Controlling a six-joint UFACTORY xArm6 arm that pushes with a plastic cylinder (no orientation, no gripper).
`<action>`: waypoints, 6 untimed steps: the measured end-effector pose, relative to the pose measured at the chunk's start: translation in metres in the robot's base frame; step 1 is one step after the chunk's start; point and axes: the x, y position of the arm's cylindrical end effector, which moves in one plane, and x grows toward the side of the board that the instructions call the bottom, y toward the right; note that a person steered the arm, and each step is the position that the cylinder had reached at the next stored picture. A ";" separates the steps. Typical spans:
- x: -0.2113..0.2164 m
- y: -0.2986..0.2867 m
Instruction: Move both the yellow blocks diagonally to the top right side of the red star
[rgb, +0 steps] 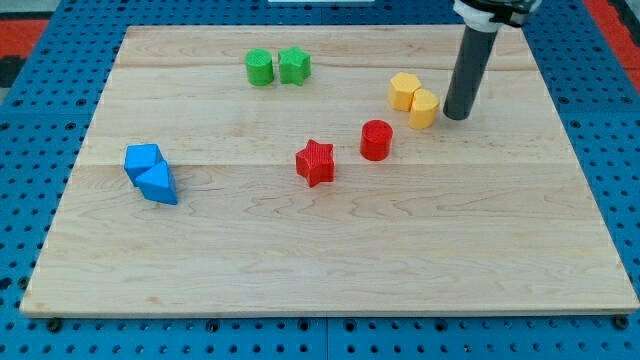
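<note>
You see the wooden board (330, 250) with my tip (457, 117) resting on it just to the view's right of the two yellow blocks; the rod holds nothing, and you cannot tell if it touches the nearer one. The yellow cylinder (424, 108) and the other yellow block (404, 90) sit touching, up and to the view's right of the red star (315, 162). The red cylinder (376, 139) sits between the star and them.

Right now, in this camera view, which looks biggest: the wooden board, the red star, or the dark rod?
1. Board, by far the largest.
2. Rod, tall but cut off at the view's top.
3. Red star, smallest.
My tip sits just right of the yellow blocks.
</note>
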 end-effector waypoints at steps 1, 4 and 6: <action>-0.005 -0.063; -0.055 -0.111; -0.110 -0.071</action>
